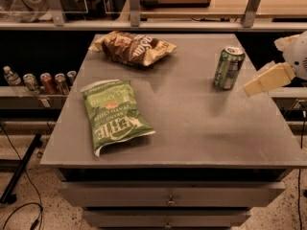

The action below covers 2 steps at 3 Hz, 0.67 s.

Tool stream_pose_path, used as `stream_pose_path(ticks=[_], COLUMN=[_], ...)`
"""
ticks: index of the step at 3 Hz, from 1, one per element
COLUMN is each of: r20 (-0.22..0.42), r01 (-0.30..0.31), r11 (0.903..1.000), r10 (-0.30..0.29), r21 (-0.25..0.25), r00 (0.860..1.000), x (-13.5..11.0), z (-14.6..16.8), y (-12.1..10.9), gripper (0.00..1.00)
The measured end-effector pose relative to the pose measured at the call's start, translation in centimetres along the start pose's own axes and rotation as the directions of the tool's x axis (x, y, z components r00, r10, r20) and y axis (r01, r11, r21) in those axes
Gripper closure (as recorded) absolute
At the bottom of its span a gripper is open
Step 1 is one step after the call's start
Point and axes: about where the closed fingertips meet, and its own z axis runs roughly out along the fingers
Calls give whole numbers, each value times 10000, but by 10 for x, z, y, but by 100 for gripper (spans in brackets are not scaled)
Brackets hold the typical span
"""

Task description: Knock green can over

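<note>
A grey tabletop (pixel 192 143) was seen from above and in front, with drawers (pixel 168 198) beneath it. The green can (pixel 229 67) stood upright on the tabletop, at about 2 o'clock from its centre and close to the right edge. Its silver top faced up.

My pincer (pixel 269 78) reached in from the right side of the view, at about 4 o'clock from the can. A pale, blunt piece of it pointed down and left towards the can, and its tip was just beside the can's lower half without touching it. The white body behind it was cut off by the edge of the view. My pincer was wide apart.

A flat green chip bag (pixel 115 114) with white lettering lay at about 8 o'clock from the centre, well apart from the can. A crumpled brown chip bag (pixel 134 47) lay at about 11 o'clock, near the far edge.

Off the tabletop, at 9 o'clock, a low shelf (pixel 29 92) held a row of small cans (pixel 48 83) and a water bottle (pixel 10 75).
</note>
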Motion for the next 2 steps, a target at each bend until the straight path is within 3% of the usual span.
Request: stream_pose_path(ticks=[1,2], r20=[302,1067], r01=[13,-154], r11=[10000,9997], r10=[-13,135], r21=[-21,176], r00=[9995,9942], x=[-1,0], z=[8,27], y=[2,-10], gripper=[0,0])
